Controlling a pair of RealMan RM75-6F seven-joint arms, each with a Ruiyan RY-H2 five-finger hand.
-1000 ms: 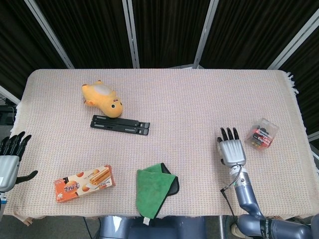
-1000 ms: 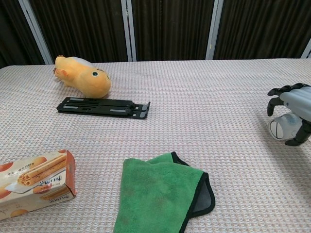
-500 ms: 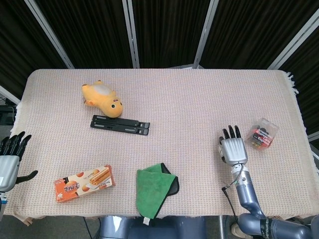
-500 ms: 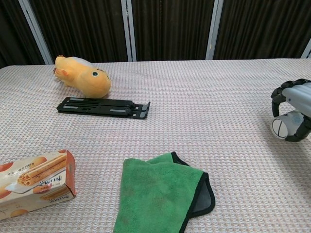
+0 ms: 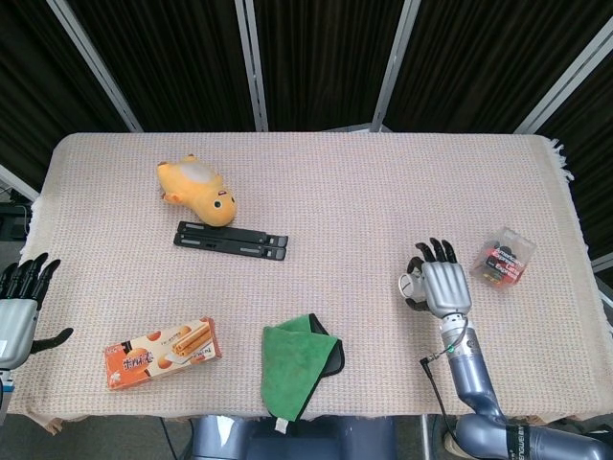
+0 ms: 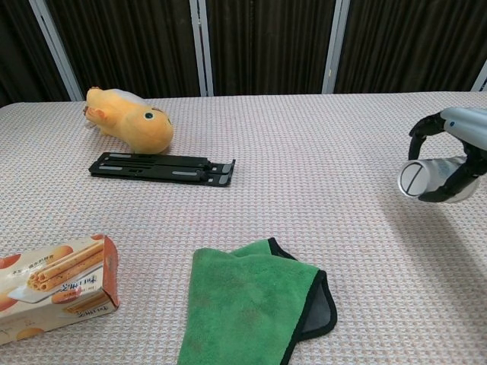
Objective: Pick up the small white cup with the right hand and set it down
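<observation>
My right hand (image 5: 441, 286) grips the small white cup (image 6: 424, 176) at the table's right side. In the chest view the right hand (image 6: 455, 152) holds the cup on its side, base facing left, lifted above the table. From the head view only a bit of the cup (image 5: 413, 286) shows at the hand's left edge. My left hand (image 5: 19, 307) hangs off the table's left edge, fingers spread, holding nothing.
A yellow plush toy (image 5: 197, 190) and a black flat stand (image 5: 231, 240) lie at the back left. A snack box (image 5: 163, 352) sits front left, a green cloth (image 5: 301, 364) front centre. A small clear packet (image 5: 503, 257) lies right of my right hand.
My right hand has closed around the cup, raised it off the table and carried it a little to the left. The left hand has not moved.
</observation>
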